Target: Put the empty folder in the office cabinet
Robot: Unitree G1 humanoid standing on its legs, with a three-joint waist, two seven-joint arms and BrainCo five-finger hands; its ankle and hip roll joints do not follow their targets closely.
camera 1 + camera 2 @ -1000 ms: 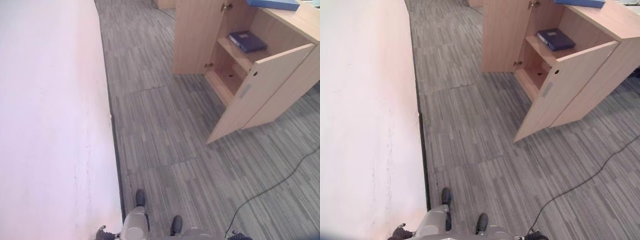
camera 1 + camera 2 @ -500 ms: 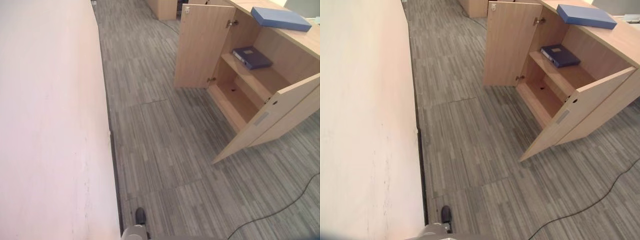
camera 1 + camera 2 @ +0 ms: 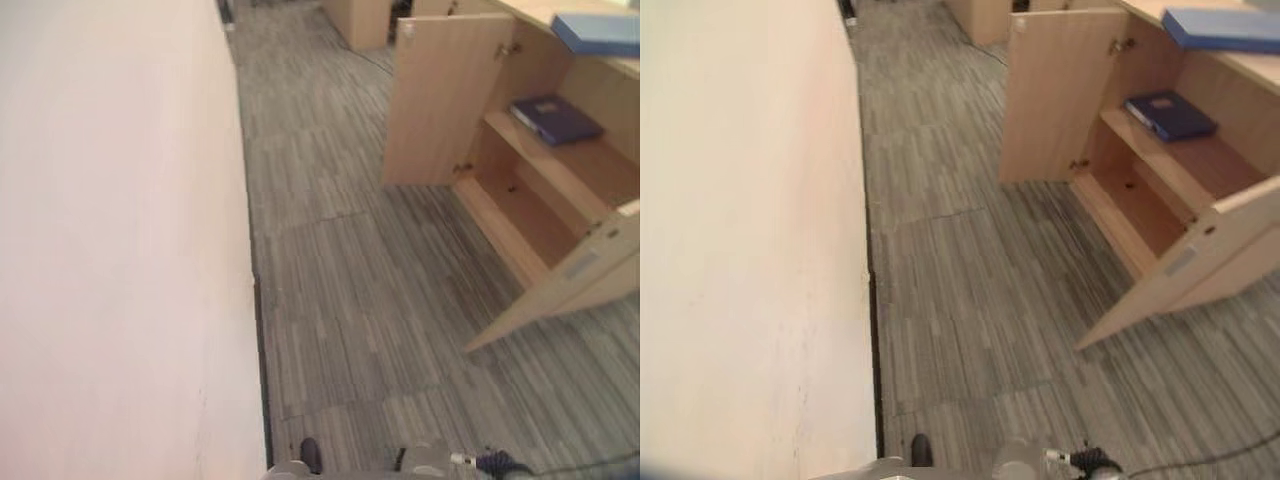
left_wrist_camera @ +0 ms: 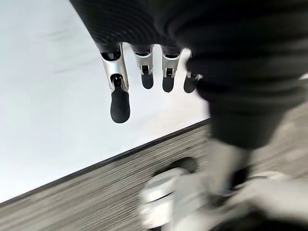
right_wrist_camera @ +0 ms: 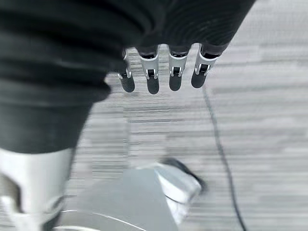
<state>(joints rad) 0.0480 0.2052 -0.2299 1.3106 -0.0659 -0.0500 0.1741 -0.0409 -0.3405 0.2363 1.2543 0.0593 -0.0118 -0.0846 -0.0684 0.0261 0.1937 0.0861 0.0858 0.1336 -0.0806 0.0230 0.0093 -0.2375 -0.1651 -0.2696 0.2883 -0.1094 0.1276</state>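
Cabinet of pale wood (image 3: 1160, 190) stands with both doors swung wide — a dark blue folder (image 3: 1170, 113) flat on its shelf; left hand (image 4: 144, 72) and right hand (image 5: 163, 72) hang relaxed, holding nothing.

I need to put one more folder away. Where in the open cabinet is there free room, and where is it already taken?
The upper shelf is bare on its near stretch; its far end holds a dark blue folder. The bottom compartment under it looks bare. The cabinet top carries a lighter blue folder. Two open doors flank the opening.
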